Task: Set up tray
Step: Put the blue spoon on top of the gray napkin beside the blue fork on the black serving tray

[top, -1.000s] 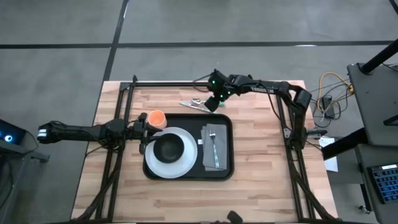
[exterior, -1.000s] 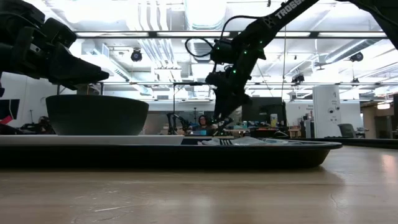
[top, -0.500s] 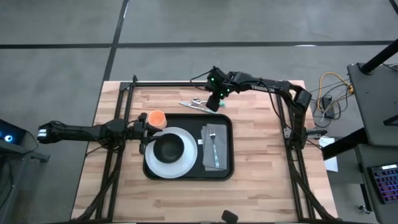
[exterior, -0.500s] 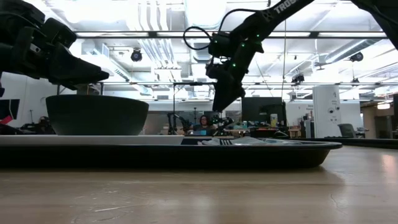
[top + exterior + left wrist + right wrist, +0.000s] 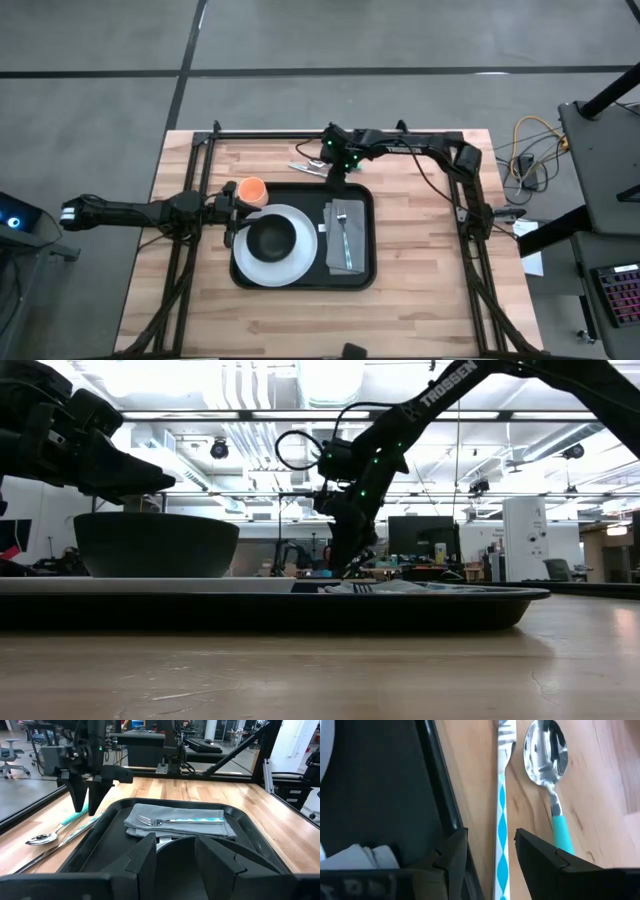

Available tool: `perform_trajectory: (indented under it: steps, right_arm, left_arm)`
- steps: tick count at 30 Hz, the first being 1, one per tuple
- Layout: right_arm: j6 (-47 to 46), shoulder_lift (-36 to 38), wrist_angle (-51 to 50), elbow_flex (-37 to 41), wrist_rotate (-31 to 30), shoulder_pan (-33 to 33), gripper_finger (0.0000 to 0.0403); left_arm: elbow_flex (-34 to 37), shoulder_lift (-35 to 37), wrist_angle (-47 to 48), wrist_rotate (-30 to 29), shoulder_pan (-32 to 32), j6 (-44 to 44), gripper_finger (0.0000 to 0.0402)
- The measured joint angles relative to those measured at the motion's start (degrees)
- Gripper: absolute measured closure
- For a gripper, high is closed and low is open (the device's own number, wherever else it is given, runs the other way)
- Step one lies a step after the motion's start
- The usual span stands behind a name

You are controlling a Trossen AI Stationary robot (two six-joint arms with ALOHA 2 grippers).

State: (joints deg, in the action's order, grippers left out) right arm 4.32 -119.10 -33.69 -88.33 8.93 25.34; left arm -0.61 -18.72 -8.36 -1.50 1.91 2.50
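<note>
The black tray lies mid-table and holds a white plate with a black bowl. Beside them lies a grey napkin with a fork on it. Beyond the tray's far rim, a teal-handled spoon and a knife with a blue-patterned handle lie flat on the wood. My right gripper is open and points down over them, one finger on either side of the knife's handle, touching nothing I can see. My left gripper waits open at the plate's left side, above the bowl.
An orange cup stands on the tray in its far left corner, next to my left gripper. Black frame rails run along the table's far edge and both sides. Bare wood shows right of the tray.
My right gripper has moved a little toward the table's left edge and come down over the knife and spoon, rolling about its own pointing line. The utensils have stayed in place.
</note>
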Motion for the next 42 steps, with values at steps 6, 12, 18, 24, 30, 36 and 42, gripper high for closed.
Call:
perform_trajectory:
  steps: [6,12,18,24,30,36,42]
  right_arm:
    - [1.4,-0.8,-0.2,-1.4,0.1,0.1,0.0246]
    - [2.6,-3.2,-0.9,-2.4,0.1,0.4,0.0248]
    - [3.0,-5.5,-0.9,-4.1,-0.7,0.7,0.0255]
    - [2.2,-5.8,-3.5,-5.7,-0.9,1.1,0.0267]
    - [1.9,-5.9,-9.8,-7.5,-1.0,1.3,0.0277]
    - [2.0,-5.9,-11.1,-8.8,-1.0,1.9,0.0273]
    - [2.2,-5.9,-11.8,-9.8,-1.1,2.3,0.0259]
  left_arm:
    - [0.0,0.0,0.0,0.0,0.0,0.0,0.0283]
    - [0.0,0.0,0.0,0.0,0.0,0.0,0.0283]
    - [0.0,0.0,0.0,0.0,0.0,0.0,0.0283]
    - [0.0,0.0,0.0,0.0,0.0,0.0,0.0283]
    - [0.0,0.0,0.0,0.0,0.0,0.0,0.0283]
    - [0.0,0.0,0.0,0.0,0.0,0.0,0.0283]
    - [0.0,0.0,0.0,0.0,0.0,0.0,0.0283]
